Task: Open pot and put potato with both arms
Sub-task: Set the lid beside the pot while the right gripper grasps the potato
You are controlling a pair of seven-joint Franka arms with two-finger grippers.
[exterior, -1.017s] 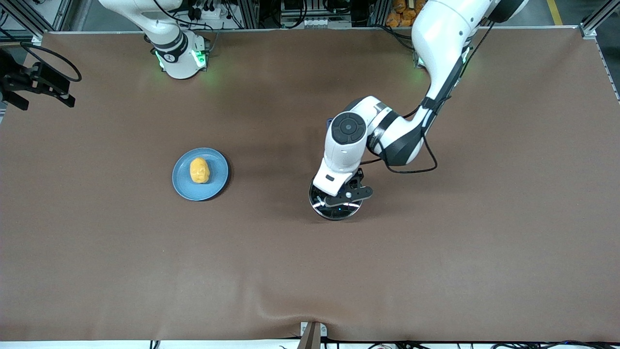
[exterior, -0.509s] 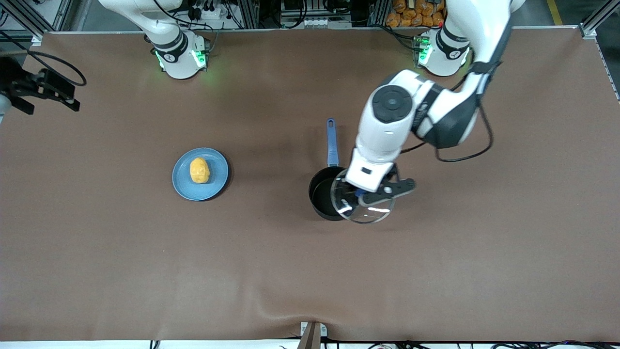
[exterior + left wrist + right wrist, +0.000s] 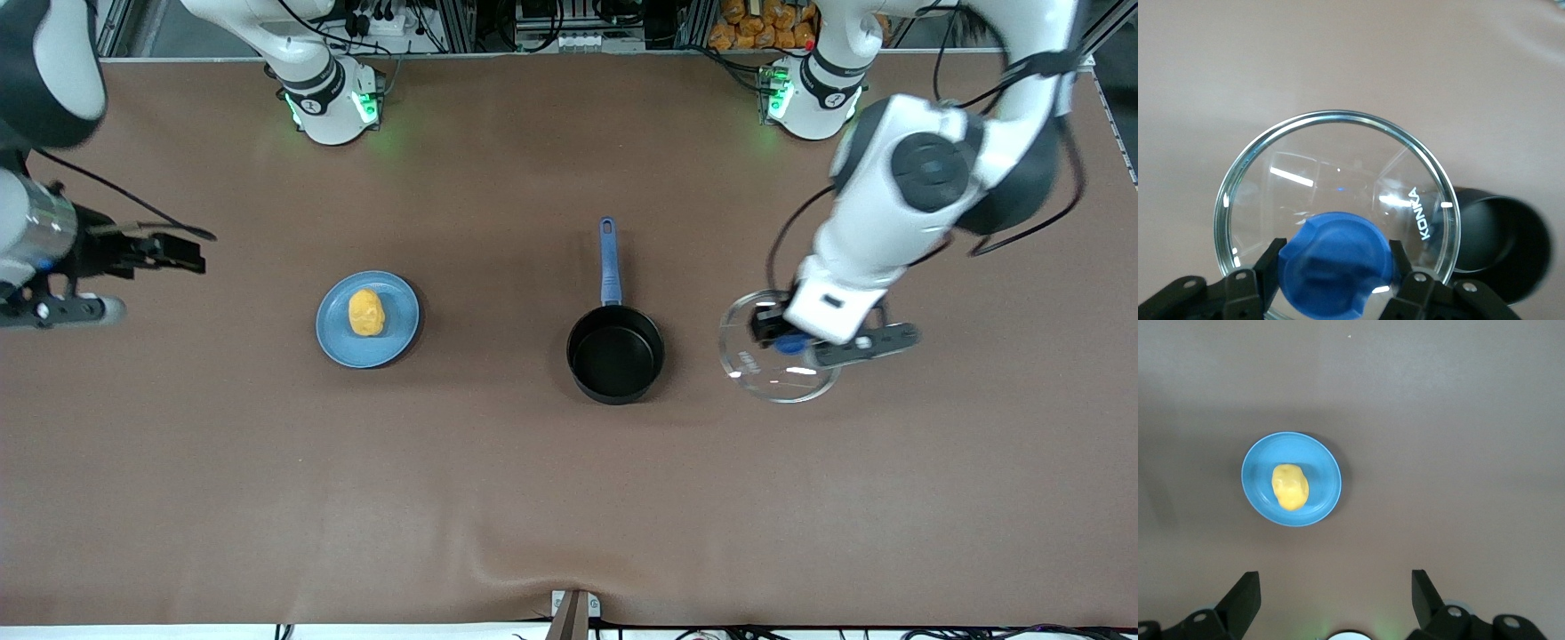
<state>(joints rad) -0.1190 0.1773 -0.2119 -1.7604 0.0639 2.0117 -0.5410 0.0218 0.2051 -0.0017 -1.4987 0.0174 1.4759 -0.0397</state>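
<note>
The black pot stands open mid-table, its blue handle pointing toward the robots' bases. My left gripper is shut on the blue knob of the clear glass lid and holds it in the air over bare table, beside the pot toward the left arm's end. The left wrist view shows the lid and the pot. The yellow potato lies on a light-blue plate. My right gripper is open and empty, in the air toward the right arm's end. Its wrist view shows the potato.
The brown table mat has a slight wrinkle at its edge nearest the front camera. The plate lies between the pot and the right arm's end. Both green-lit arm bases stand along the edge farthest from the front camera.
My left gripper has lifted the lid off the pot and carried it toward the left arm's end. My right arm has swung in, and its gripper has come closer to the plate.
</note>
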